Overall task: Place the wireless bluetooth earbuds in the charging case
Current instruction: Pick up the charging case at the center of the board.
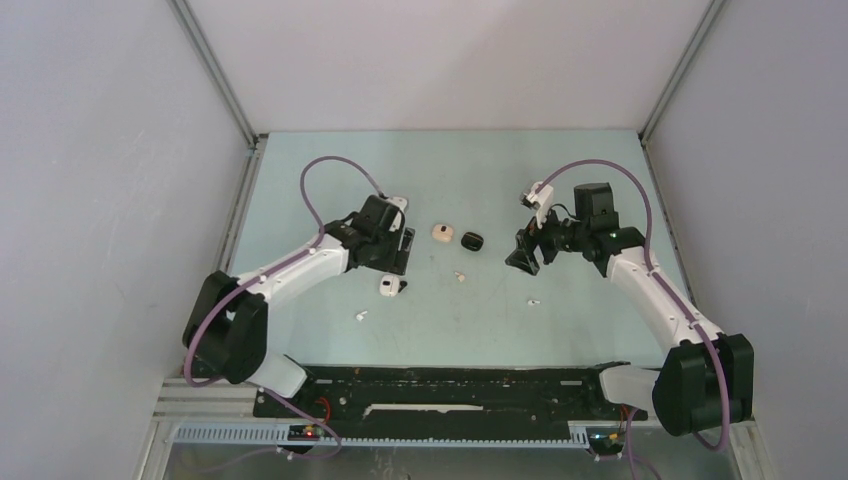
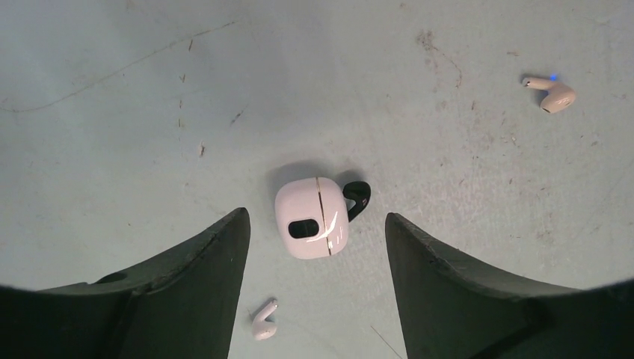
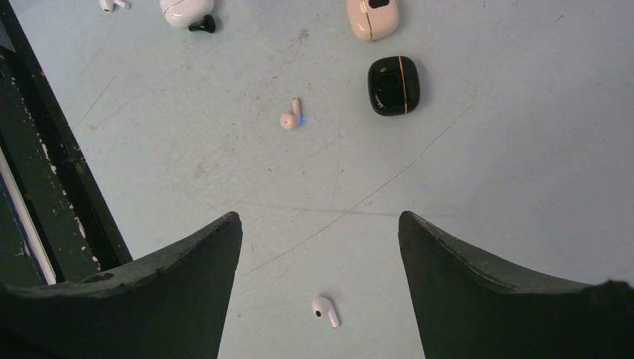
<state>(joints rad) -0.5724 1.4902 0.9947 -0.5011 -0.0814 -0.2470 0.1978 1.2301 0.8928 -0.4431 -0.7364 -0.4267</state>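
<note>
1. One pale green table (image 1: pixel 480 170), scuffed and scratched, carries everything.
2. Two arms reach in from the near edge. The left arm (image 1: pixel 300 265) angles toward the table's middle, and the right arm (image 1: pixel 655 290) bends inward from the other side.
3. Two grippers, both spread wide and grasping nothing.
   - The left gripper (image 2: pixel 315 214) hangs over the white case, which shows between its fingers and touches neither.
   - The right gripper (image 3: pixel 320 217) hovers above bare table, with one white bud just below the gap in its wrist view.
4. Three pebble-shaped cases, each with its lid seam closed.
   - The white case (image 2: pixel 310 218) lies under the left gripper.
   - The beige-pink case (image 1: pixel 441 232) sits near the table's centre.
   - The black case (image 1: pixel 472 240) is just beside the beige-pink one, on the right arm's side.
5. Four earbuds, all loose on the table and none in a case.
   - The black earbud (image 2: pixel 358 197) touches the white case's side.
   - The left white earbud (image 2: pixel 263 320) lies nearer the arm bases than the white case, a little apart from it.
   - The beige-pink earbud (image 3: pixel 290 114) rests in the open between the two arms. It is nearer the bases than the beige-pink and black cases, and it shows a small blue light.
   - The right white earbud (image 3: pixel 326 311) lies close under the right gripper, well apart from every case.
</note>
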